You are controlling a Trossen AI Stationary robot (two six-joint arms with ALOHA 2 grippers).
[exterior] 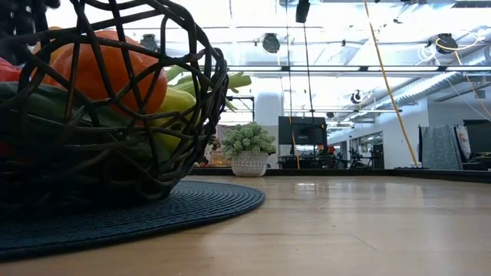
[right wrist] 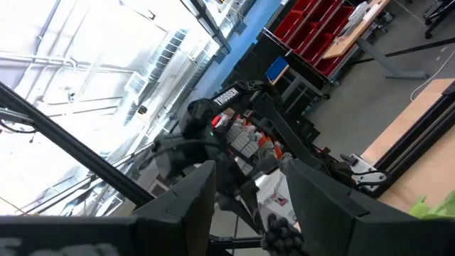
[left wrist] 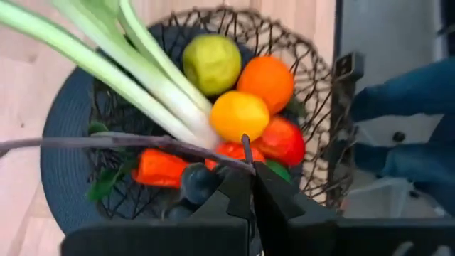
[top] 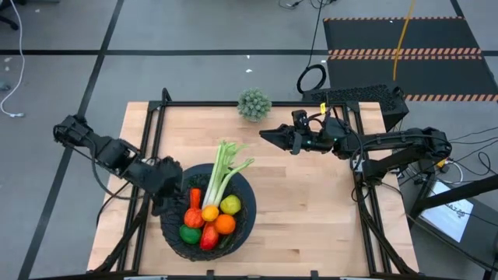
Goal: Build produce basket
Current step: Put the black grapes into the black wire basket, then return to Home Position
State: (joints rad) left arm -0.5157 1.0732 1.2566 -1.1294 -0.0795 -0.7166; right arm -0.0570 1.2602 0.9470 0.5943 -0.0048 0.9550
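Most of the basket [top: 173,233] at lower centre is cut off in the low view. The left claw [top: 167,187] is seen clenched on a grape stem above it; the right claw [top: 268,135], raised, is parted and empty.

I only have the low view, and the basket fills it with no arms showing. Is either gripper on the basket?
Observer: No, the left gripper is shut on the stem of some dark grapes, above the basket's left side.
Operator: And the right one?
Observer: The right gripper is open and empty over the table, just right of the plant.
Operator: Is the celery inside?
Observer: The celery has its base among the fruit, and its top sticks out over the rim toward the plant.
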